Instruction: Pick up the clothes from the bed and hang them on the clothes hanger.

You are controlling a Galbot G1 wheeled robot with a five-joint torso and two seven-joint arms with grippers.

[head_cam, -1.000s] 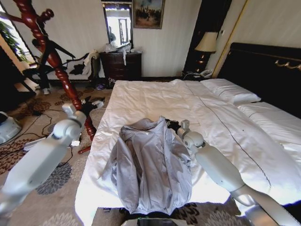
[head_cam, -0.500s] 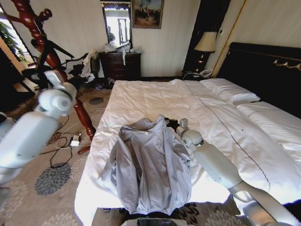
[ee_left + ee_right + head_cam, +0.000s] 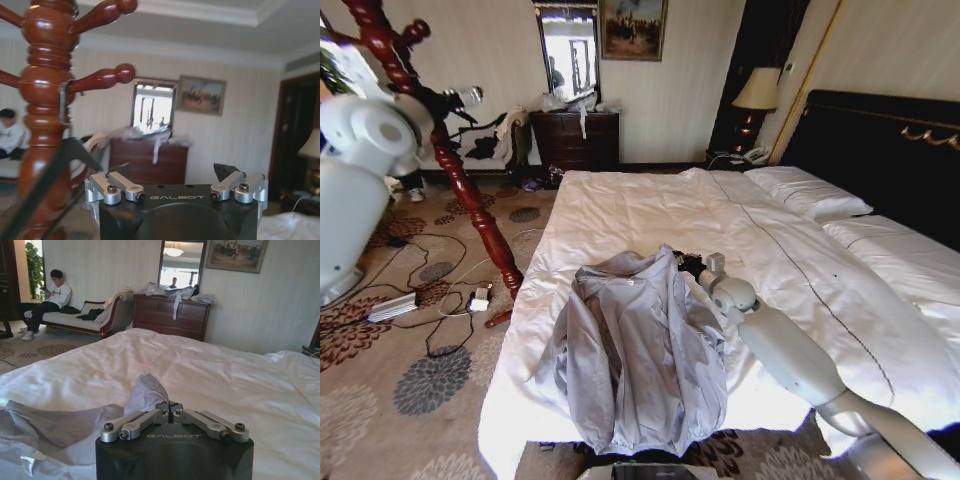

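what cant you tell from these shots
- Clothes hanger in the left wrist view: a blurred black bar beside the wooden coat stand; its hook is indistinct.
- Right gripper: shut at the clothes collar, but the gripper body hides the contact.
- Clothes hem: in view just above the head view's bottom edge.
- Left gripper: open, holding nothing.

Smooth white rounded arm shells were seen. Each black gripper body was marked "GALBOT", with silvery linkages fastened by dark screws and black fingers (image 3: 226,171).
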